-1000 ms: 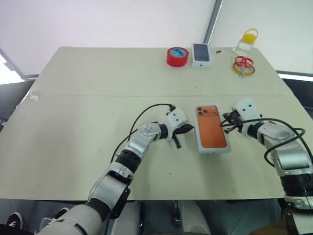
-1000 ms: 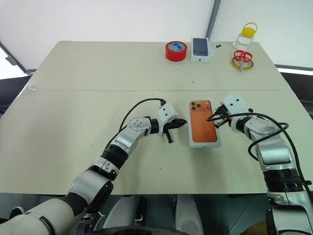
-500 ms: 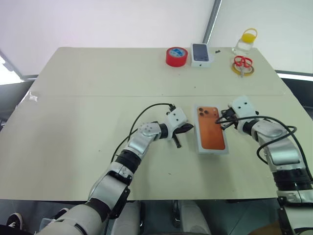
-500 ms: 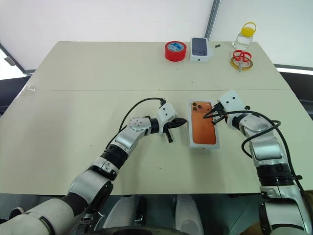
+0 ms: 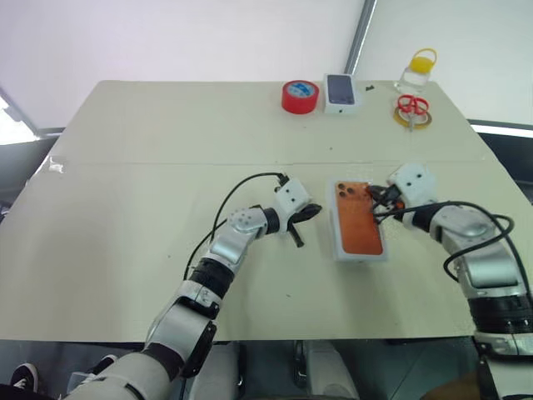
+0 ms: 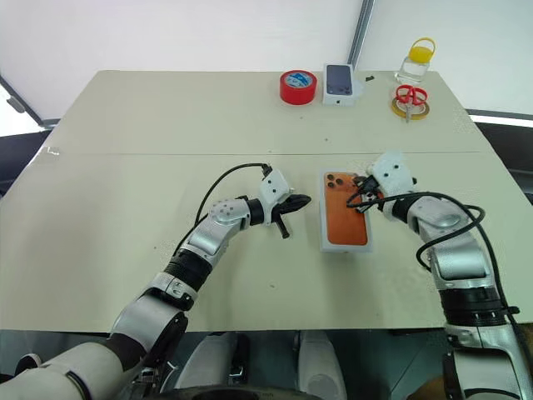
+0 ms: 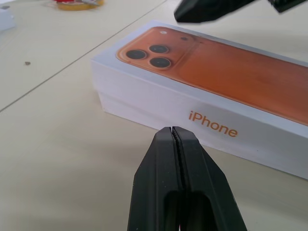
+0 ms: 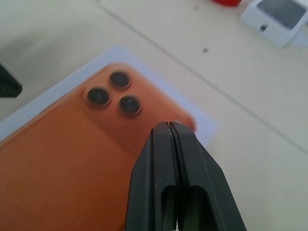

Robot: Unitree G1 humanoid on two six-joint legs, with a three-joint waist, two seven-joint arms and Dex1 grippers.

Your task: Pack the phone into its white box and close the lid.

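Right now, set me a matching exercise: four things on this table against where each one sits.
Things:
1. lid
2. red tape roll
3. scissors
4. left gripper

Places:
A. shut, just left of the closed box
B. far edge, left of the small white box
C. on the box, under the right gripper
D. far right, on a yellow tape ring

Pairs: 1-C, 2-B, 3-D, 4-A
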